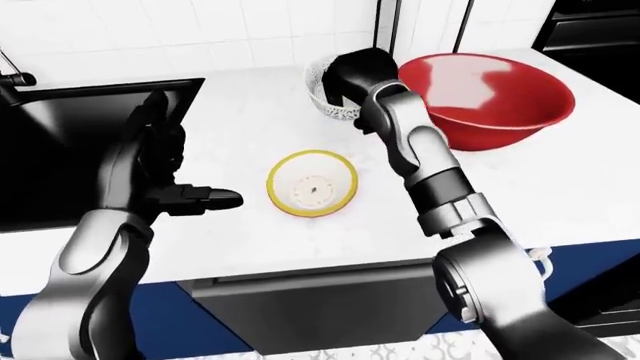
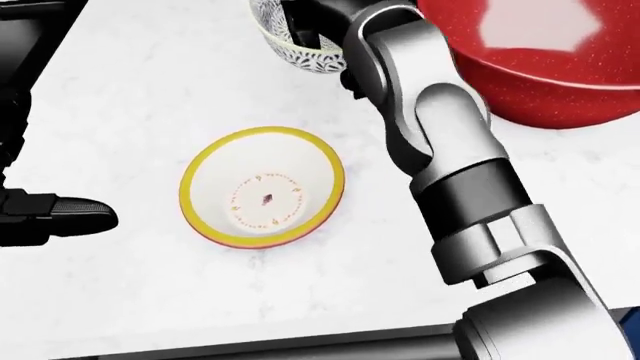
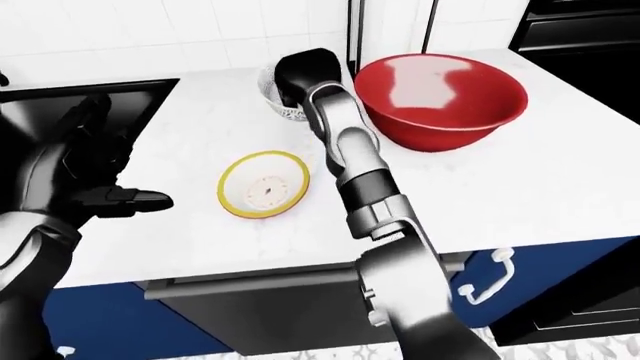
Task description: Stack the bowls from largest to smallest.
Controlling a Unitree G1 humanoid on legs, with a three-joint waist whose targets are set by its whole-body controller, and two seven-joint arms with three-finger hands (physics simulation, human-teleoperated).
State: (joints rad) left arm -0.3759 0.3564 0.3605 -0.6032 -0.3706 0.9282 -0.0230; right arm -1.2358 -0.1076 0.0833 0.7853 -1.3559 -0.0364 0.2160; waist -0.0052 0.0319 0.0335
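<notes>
The right hand [image 1: 352,75] sits over the patterned bowl [image 1: 325,96] at the upper middle of the left-eye view, covering most of it; whether its fingers close on the rim I cannot tell. Just right of it the red bowl [image 1: 490,94] stands on the white table [image 1: 560,172]. The yellow-rimmed bowl [image 2: 262,197] lies alone near the middle of the head view, apart from both hands. The left hand [image 1: 165,176] hangs open at the left, one finger pointing toward the yellow-rimmed bowl, holding nothing, beside a black sink [image 1: 60,142].
</notes>
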